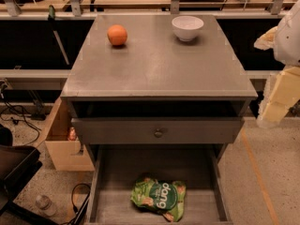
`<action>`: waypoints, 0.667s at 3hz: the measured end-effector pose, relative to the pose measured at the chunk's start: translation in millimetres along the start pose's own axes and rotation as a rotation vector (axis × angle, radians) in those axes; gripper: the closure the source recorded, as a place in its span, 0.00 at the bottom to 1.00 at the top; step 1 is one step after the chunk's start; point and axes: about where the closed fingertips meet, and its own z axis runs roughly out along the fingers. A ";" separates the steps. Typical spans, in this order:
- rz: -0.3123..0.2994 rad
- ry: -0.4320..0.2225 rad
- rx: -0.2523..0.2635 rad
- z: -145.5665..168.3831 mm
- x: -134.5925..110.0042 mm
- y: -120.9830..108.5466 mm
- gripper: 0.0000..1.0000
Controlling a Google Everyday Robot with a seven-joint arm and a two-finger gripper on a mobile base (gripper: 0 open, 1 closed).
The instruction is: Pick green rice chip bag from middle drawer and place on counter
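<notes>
When viewed from the front, laid out as follows.

Tool (279, 95): off the right edge of the bench (159, 69), just outside the front right corner, in contact with nothing. Apart or together: cannot tell. Pale cream in colour, with a white rounded arm part (289, 36) above it, further back along the right edge.

Bag (159, 198): inside the drawer (101, 182), below the front edge of the bench. Lying flat on the bare planks, towards the drawer's front, about midway between the side walls and apart from both. Green, glossy, crumpled, with white "dang" lettering turned sideways.

Drawer: pulled well out past the front edge, open to view from above.

Panel (122, 131) with knob (158, 132): directly above the drawer, set slightly forward of the front edge, with a dark gap above it.

Orange (117, 34): on the bench near the back left corner.

Bowl (187, 27): white, upright, on the bench near the back right corner, well apart from the orange.

Box (65, 144): beside the front left corner, below bench level.

Bottle (44, 204): lying below bench level, left of the drawer.
</notes>
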 end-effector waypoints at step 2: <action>0.047 -0.060 0.035 6.0 -2.7 -6.9 0.00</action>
